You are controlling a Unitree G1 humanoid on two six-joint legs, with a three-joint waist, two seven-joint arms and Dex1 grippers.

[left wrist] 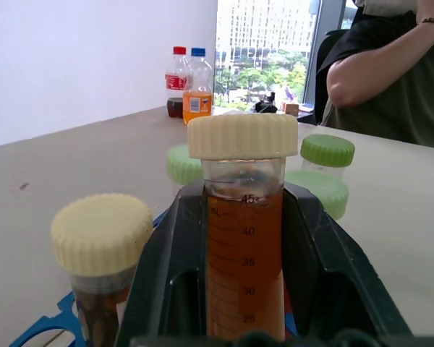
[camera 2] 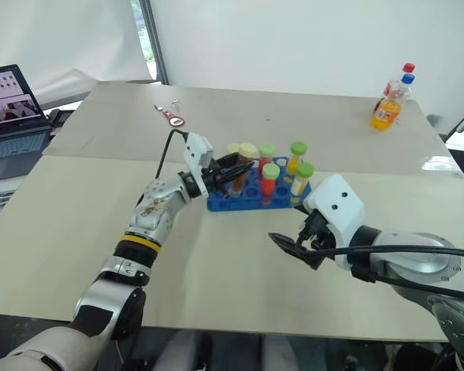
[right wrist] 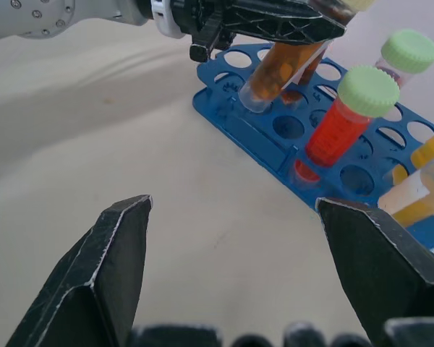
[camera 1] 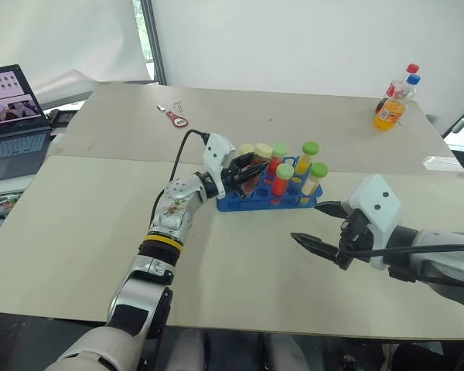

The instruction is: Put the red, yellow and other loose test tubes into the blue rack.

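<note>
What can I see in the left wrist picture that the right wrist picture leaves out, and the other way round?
The left wrist view alone gives the printed scale on the amber tube, its whole pale yellow cap, two soda bottles far back on the table, and a person's arm.

The right wrist view alone gives the tube's rounded bottom at a hole of the blue rack, and the open right gripper over bare table.

Both show the left gripper shut on that amber tube, and green-capped tubes in the rack.

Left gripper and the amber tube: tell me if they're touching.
Touching. In the left wrist view both black fingers press the sides of the amber tube, just under its pale yellow cap, above the blue rack.
</note>
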